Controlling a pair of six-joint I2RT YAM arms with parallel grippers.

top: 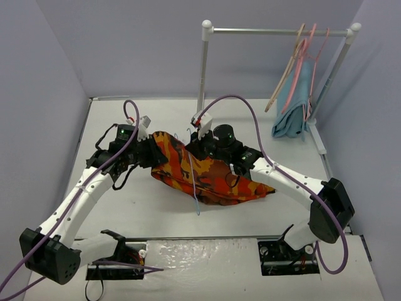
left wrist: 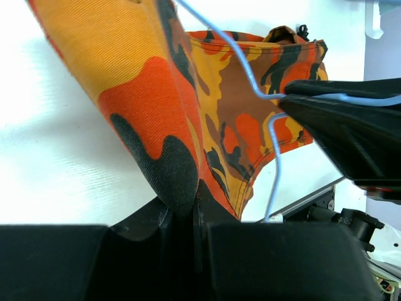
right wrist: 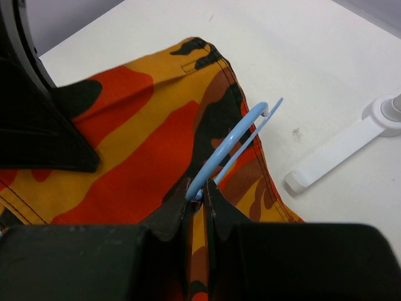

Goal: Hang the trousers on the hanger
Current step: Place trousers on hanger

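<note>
The camouflage trousers (top: 210, 177) lie bunched at the middle of the table, with the left end lifted. My left gripper (top: 150, 153) is shut on that end; in the left wrist view a fold of the trousers (left wrist: 144, 81) runs down into the gripper (left wrist: 195, 202). The light-blue wire hanger (top: 193, 188) lies across the trousers, and its lower tip pokes out at the near side. My right gripper (top: 199, 144) is shut on the hanger. In the right wrist view the hanger's hook (right wrist: 229, 147) rises out of the gripper (right wrist: 199, 194) above the trousers (right wrist: 138, 144). The hanger's wire (left wrist: 274, 150) also crosses the left wrist view.
At the back right stands a clothes rack (top: 276, 30) with a tan wooden hanger (top: 285, 75), a pink hanger (top: 308, 59) and a teal cloth (top: 293, 110). The rack's white foot (right wrist: 338, 150) lies on the table to the right of the trousers. Walls close in the table on three sides.
</note>
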